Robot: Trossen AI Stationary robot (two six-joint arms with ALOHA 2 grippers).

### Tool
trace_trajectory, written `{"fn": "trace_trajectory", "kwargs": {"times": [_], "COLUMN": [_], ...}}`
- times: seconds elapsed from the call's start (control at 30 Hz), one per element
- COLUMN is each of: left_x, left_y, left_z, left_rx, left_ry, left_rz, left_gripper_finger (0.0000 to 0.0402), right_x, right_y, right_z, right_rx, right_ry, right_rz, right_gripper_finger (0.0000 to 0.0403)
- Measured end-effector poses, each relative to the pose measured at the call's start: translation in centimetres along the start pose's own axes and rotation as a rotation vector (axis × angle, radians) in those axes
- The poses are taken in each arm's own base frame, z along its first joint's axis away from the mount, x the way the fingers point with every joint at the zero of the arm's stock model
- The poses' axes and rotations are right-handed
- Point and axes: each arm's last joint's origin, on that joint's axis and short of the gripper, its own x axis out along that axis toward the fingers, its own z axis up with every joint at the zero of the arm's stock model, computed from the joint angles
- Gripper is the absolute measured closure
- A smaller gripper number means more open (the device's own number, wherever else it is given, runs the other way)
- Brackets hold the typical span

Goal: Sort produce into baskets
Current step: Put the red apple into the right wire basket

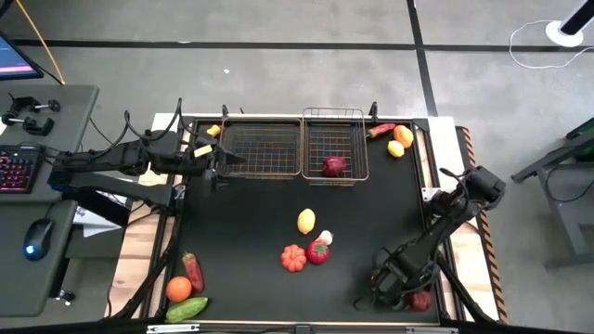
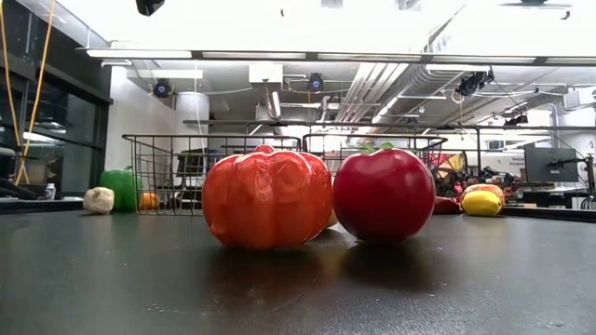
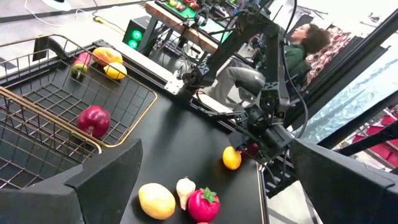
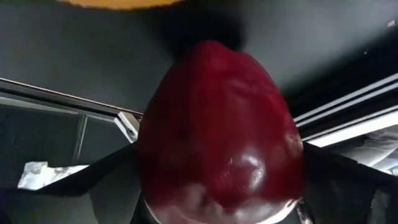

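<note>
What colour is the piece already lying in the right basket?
Dark red. The piece shows best in the left wrist view, lying on the basket's mesh.

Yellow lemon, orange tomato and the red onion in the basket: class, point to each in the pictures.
Yellow lemon (image 1: 306, 221): high view, its middle.
Orange tomato (image 2: 267, 197): low view, front face.
Red onion (image 1: 334, 166): high view, its top.

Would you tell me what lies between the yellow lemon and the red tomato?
A small white garlic bulb lies between the yellow lemon and red tomato, seen in the high view.

Bright ceiling lights (image 2: 279, 11) burn out the far room in the low view. The dark apple (image 4: 221, 130), very close, is blurred and shows glare.
</note>
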Motion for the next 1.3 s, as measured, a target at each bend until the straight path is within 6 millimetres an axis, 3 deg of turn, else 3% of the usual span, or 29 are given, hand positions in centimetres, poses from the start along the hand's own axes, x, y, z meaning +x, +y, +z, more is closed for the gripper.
{"fn": "trace_trajectory", "kwargs": {"times": [0.13,0.23,0.4,0.53,0.7,0.83,1.1,1.3], "left_x": [0.0,0.0,0.0,0.0,0.1,0.5,2.3,4.0], "left_y": [0.0,0.0,0.1,0.3,0.5,0.7,0.8,0.2], "left_z": [0.0,0.0,0.0,0.1,0.2,0.1,0.0,0.8], "left_rx": [0.000,0.000,0.001,0.036,0.054,0.045,-0.021,-0.041], "left_ry": [0.003,0.002,-0.010,-0.044,-0.080,-0.093,-0.103,-0.202], "left_rz": [0.001,0.001,0.024,0.086,0.166,0.210,0.254,0.192], "left_gripper_finger": [0.0007,0.0007,0.0007,0.0007,0.0007,0.0007,0.0007,0.0007], "right_x": [-0.4,-2.1,-8.7,-15.3,-22.4,-26.8,-31.8,-33.9], "right_y": [0.1,0.1,-0.2,-1.7,-4.4,-6.5,-10.3,-13.2], "right_z": [-0.4,-1.7,-5.1,-5.7,-3.7,-0.6,7.2,10.5], "right_rx": [-0.071,-0.144,-0.278,-0.265,-0.193,-0.141,-0.004,0.134], "right_ry": [-0.008,-0.052,-0.184,-0.453,-0.974,-1.218,-1.344,-1.382], "right_rz": [-0.022,-0.061,0.002,0.119,0.170,0.141,0.000,-0.004], "right_gripper_finger": [0.0067,0.0086,0.0086,0.0086,0.0086,0.0087,0.0048,0.0037]}}
